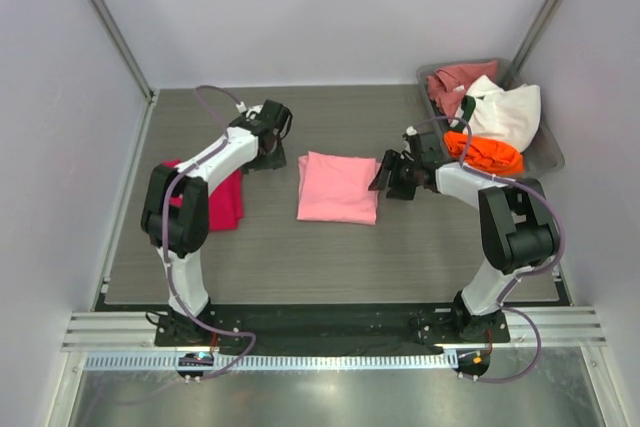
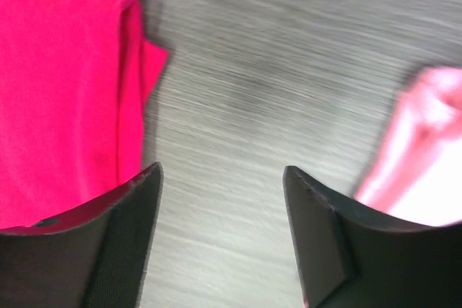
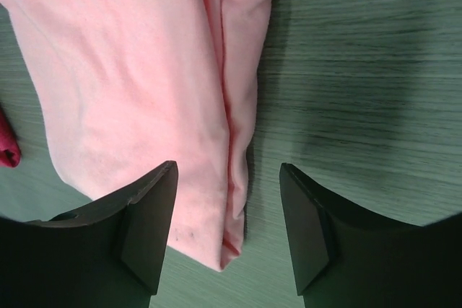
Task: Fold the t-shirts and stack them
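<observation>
A folded light pink t-shirt (image 1: 338, 187) lies flat mid-table. To its left a folded magenta-red t-shirt (image 1: 225, 202) lies partly under the left arm. My left gripper (image 1: 268, 157) hangs open between the two, over bare table; its wrist view shows the magenta-red shirt (image 2: 65, 91) on the left and the pink shirt (image 2: 426, 149) on the right, with nothing between the jaws of the left gripper (image 2: 222, 178). My right gripper (image 1: 390, 179) is open at the pink shirt's right edge. In its wrist view the pink shirt's (image 3: 144, 91) folded edge lies below the right gripper (image 3: 227, 174), ungripped.
A grey tray (image 1: 548, 152) at the back right holds a dusty rose shirt (image 1: 455, 82), a white shirt (image 1: 505, 112) and an orange shirt (image 1: 485, 152) in a loose heap. Walls close in the table on the left, right and back.
</observation>
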`<action>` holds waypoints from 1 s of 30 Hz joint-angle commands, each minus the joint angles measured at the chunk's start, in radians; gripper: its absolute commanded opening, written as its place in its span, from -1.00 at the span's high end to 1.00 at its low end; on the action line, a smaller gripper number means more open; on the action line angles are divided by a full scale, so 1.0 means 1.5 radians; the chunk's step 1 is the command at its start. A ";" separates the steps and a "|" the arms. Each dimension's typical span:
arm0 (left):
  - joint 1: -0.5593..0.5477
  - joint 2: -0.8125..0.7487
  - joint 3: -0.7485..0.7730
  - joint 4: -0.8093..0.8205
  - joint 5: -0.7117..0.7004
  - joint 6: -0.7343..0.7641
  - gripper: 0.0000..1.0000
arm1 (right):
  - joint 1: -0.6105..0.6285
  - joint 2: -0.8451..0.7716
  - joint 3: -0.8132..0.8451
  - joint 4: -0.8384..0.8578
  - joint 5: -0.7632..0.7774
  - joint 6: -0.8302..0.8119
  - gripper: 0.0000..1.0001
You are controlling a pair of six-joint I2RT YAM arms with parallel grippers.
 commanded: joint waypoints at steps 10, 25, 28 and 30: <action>-0.014 -0.142 -0.093 0.147 0.210 0.036 -0.65 | -0.015 0.029 0.032 0.072 0.001 0.036 -0.29; -0.013 -0.057 -0.128 0.267 0.294 -0.019 -0.96 | -0.008 0.107 0.102 0.077 0.095 0.052 0.00; -0.012 -0.036 -0.123 0.290 0.301 -0.034 -0.93 | -0.004 0.123 0.116 0.077 0.092 0.052 0.07; -0.010 -0.022 -0.114 0.295 0.312 -0.040 -0.83 | -0.001 0.128 0.120 0.077 0.090 0.052 0.09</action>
